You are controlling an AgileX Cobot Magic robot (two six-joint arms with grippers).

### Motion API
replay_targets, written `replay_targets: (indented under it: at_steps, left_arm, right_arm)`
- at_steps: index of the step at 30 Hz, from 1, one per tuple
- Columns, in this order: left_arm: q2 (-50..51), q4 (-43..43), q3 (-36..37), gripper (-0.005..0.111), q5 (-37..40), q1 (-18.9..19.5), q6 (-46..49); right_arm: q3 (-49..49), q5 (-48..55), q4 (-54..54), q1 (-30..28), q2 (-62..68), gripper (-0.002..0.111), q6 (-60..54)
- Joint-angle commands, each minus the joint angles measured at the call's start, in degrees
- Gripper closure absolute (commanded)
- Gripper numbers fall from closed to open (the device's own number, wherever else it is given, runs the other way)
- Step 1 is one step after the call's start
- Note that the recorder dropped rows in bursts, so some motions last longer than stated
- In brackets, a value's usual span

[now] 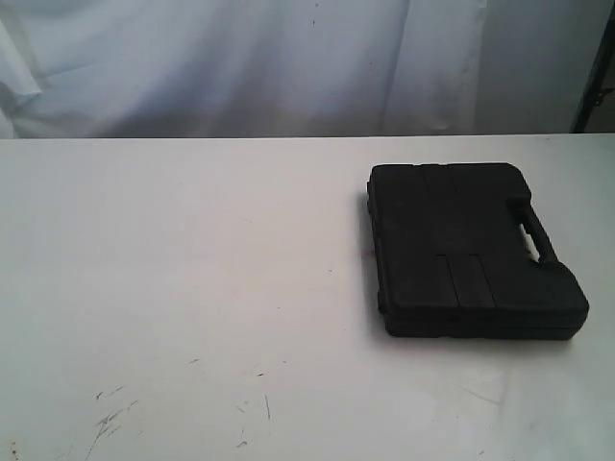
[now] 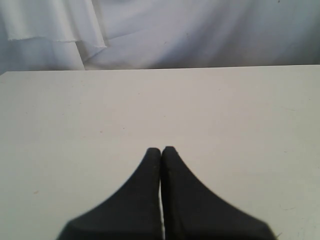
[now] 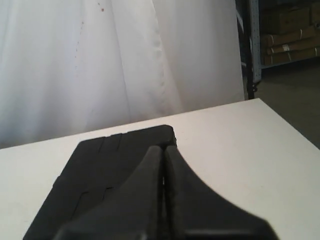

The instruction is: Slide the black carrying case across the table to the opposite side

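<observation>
Now, scene: a wide white tabletop [image 1: 192, 269] carries one black carrying case [image 1: 476, 252]; a white cloth backdrop [image 1: 240, 58] hangs behind the far edge.
Case position: right half of the tabletop in the exterior view, nearer the far edge than the near one, well apart from the left half.
Case attitude: lies flat, lid shut, broad face up, slightly askew to the tabletop's edges.
Case detail: moulded handle [image 1: 544, 240] on its right-hand side; shallow grooves divide the lid into panels.
Tabletop surface: dark scuff marks [image 1: 110, 418] and thin scratches near the front left.
Left gripper [image 2: 161, 150]: fingers pressed together with only a hairline seam between them, nothing pinched; it sits over plain tabletop, with the backdrop beyond.
Right gripper [image 3: 164, 149]: fingers pressed together likewise, nothing between them; its tips overlap the case's lid in the right wrist view.
Right gripper contact: the tips do not touch the case but hang well above it.
Case in right wrist view: runs lengthwise away from the camera, one far corner showing beside the fingertips, white tabletop on both sides.
Background, right wrist view: a dark upright post [image 3: 248, 50] and stacked cardboard boxes [image 3: 290, 30] stand beyond the tabletop's corner.
</observation>
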Motion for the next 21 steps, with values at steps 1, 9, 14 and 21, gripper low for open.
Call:
replay_targets:
  at_steps: [1, 9, 14, 21]
  left_arm:
    - [-0.2, -0.3, 0.3, 0.107, -0.3, 0.0, 0.0]
    - [-0.2, -0.3, 0.3, 0.107, -0.3, 0.0, 0.0]
    - [-0.2, -0.3, 0.3, 0.107, -0.3, 0.0, 0.1]
    - [-0.2, -0.3, 0.3, 0.107, -0.3, 0.0, 0.1]
  right_arm:
    - [0.9, 0.2, 0.1, -0.4, -0.3, 0.108, 0.0]
    - [0.9, 3.0, 0.1, -0.4, -0.3, 0.108, -3.8]
    - [0.9, 7.1, 0.1, -0.4, -0.3, 0.108, -4.7]
    - [0.9, 10.5, 0.3, -0.4, -0.3, 0.108, -7.3]
